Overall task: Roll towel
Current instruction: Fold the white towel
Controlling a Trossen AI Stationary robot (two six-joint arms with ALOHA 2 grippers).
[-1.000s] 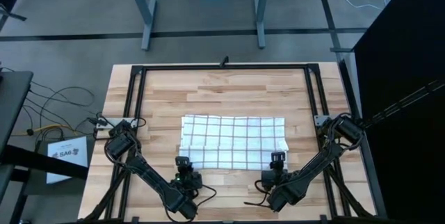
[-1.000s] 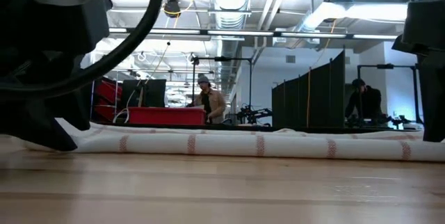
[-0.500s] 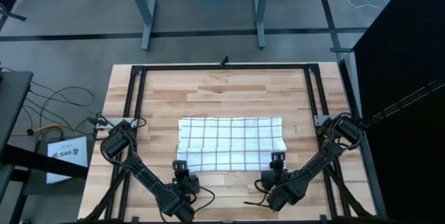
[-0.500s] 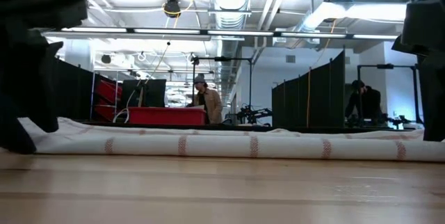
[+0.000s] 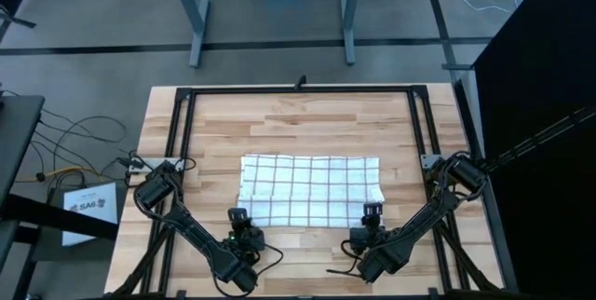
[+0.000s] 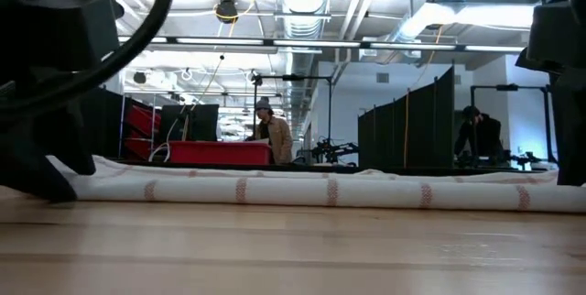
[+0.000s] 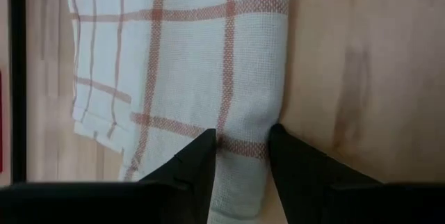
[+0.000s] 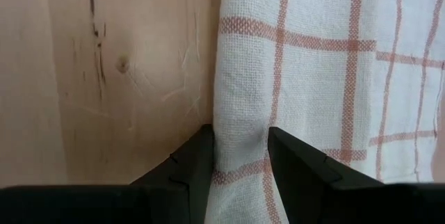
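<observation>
High view: I see the thin white grid-checked towel (image 5: pixel 311 190) lying mid-table on pale wood planks (image 5: pixel 307 123). Both wrist views show what it hides: left gripper (image 7: pixel 241 140) and right gripper (image 8: pixel 240 138) still open around its rolled near edge.

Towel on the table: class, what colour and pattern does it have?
The towel is white with a thin reddish-brown windowpane grid, clearest in the right wrist view.

Left pincer (image 7: pixel 241 144) and right pincer (image 8: pixel 240 144) are both still open around cloth.
</observation>
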